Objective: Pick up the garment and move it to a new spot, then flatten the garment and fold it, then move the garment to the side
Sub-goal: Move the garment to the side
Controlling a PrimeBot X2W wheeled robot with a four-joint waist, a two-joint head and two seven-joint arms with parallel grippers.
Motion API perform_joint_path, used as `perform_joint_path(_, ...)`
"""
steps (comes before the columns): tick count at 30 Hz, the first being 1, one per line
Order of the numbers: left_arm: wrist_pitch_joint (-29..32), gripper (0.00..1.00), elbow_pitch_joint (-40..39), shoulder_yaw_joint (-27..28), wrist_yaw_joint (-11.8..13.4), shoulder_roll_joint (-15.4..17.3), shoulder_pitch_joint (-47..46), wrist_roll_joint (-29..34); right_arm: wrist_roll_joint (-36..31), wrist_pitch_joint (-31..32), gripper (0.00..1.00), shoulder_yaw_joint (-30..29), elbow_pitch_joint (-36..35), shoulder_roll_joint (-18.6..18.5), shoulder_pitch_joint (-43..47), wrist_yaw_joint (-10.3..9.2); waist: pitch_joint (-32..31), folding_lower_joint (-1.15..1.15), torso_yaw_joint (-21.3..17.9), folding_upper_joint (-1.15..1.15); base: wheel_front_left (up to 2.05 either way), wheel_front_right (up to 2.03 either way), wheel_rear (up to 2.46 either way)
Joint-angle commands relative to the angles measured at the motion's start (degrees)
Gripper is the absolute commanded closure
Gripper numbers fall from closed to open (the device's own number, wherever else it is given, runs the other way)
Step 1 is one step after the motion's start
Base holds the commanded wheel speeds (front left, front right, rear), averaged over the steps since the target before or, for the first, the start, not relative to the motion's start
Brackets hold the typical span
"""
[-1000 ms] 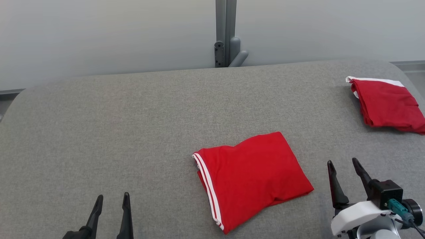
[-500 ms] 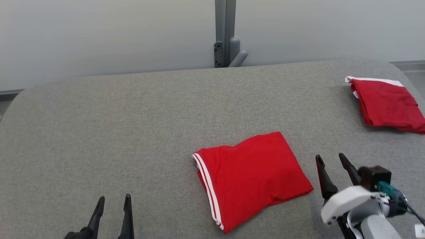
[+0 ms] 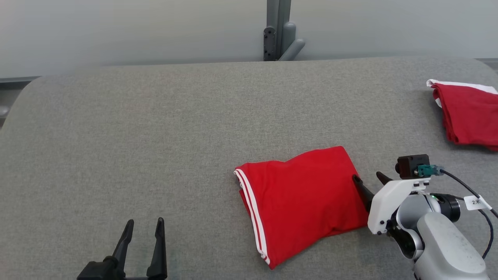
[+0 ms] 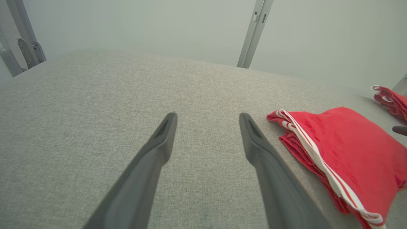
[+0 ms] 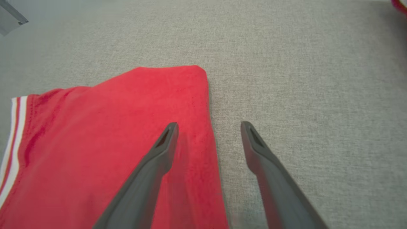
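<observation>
Garment (image 3: pixel 303 202) of red cloth, folded to a rough rectangle, double white stripe along its left edge. Flat on grey fabric-covered worktop (image 3: pixel 155 136), right of centre and toward the near side in the head view. Same garment (image 4: pixel 349 149) at the right of the left wrist view, striped edge nearest that camera, folded layers visible beneath it.

Right jaws: spread wide, nothing gripped. Set astride the garment's right edge. In the right wrist view, one dark finger (image 5: pixel 159 159) over the garment (image 5: pixel 111 143), the other finger (image 5: pixel 260 159) over bare worktop (image 5: pixel 302 79), cloth edge between the two. Contact of either tip with cloth or worktop: cannot tell. In the head view, one finger tip (image 3: pixel 360 188) at the garment's right border, the other tip visible to its right, over bare worktop. Small black camera block (image 3: pixel 412 165) with a teal plug on top of the housing; black cable with a white tag (image 3: pixel 475 202) trailing to the right.

Left jaws: spread wide, empty. Fingers (image 3: pixel 124 243) at the lower left of the head view, pointing up, over bare worktop, well apart from the garment and to its left. Same fingers (image 4: pixel 152 152) above bare worktop (image 4: pixel 95 95) in the left wrist view.

Second red cloth piece with a white border (image 3: pixel 467 112) at the far right of the worktop, well apart from the garment; seen also at the right edge of the left wrist view (image 4: pixel 392 101). Grey metal post (image 3: pixel 274 27) behind the worktop's far edge, against a pale wall.
</observation>
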Motion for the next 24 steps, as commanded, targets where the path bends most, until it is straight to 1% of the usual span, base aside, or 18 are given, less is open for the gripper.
perform_joint_path(1,-0.1,0.0,0.0,-0.1,0.2,0.1,-1.2,-0.3,0.1,-0.7,0.0,-0.1,1.4,0.0,-1.3,-0.04,1.2,0.0,1.2,0.23,0.0,0.0,0.0)
perform_joint_path(4,-0.1,0.0,0.2,0.2,0.2,0.1,-1.8,-0.3,1.0,-1.4,0.0,0.4,5.0,0.9,-2.6,-0.04,2.0,0.0,1.8,0.23,0.0,0.0,0.0)
perform_joint_path(11,-0.1,0.0,0.2,0.5,0.2,0.1,-2.6,0.1,3.7,-2.3,0.0,2.4,11.8,1.1,-4.6,-0.05,2.9,0.0,2.2,0.23,0.0,0.0,0.0)
perform_joint_path(12,-0.1,0.0,0.1,0.5,0.2,0.1,-2.6,0.1,4.6,-2.7,0.64,2.7,12.3,1.2,-4.7,-0.05,3.0,0.0,2.1,0.23,0.0,0.0,0.0)
perform_joint_path(13,-0.1,0.0,0.0,0.5,0.3,0.1,-2.7,0.0,5.5,-3.0,1.0,3.1,12.4,1.2,-4.8,-0.04,3.1,0.0,1.9,0.23,0.0,0.0,0.0)
perform_joint_path(15,-0.1,0.0,-0.2,0.4,0.3,0.1,-2.8,-0.3,7.5,-3.5,1.0,4.2,12.2,0.6,-5.1,-0.04,3.3,0.0,1.3,0.23,0.0,0.0,0.0)
perform_joint_path(19,-0.1,0.0,-0.5,0.1,0.4,0.1,-3.0,-0.6,10.5,-5.7,1.0,5.3,10.8,-1.7,-6.2,-0.07,4.0,0.0,-0.6,0.23,0.0,0.0,0.0)
perform_joint_path(23,-0.1,0.0,-1.1,0.5,0.4,0.1,-3.4,-0.1,12.3,-7.6,1.0,5.8,9.4,-3.7,-8.1,-0.08,5.2,0.0,-3.7,0.23,0.0,0.0,0.0)
perform_joint_path(24,-0.1,0.0,-1.1,0.5,0.4,0.1,-3.4,-0.1,12.3,-7.6,1.0,5.8,9.4,-3.7,-8.1,-0.08,5.2,0.0,-3.7,0.23,0.0,0.0,0.0)
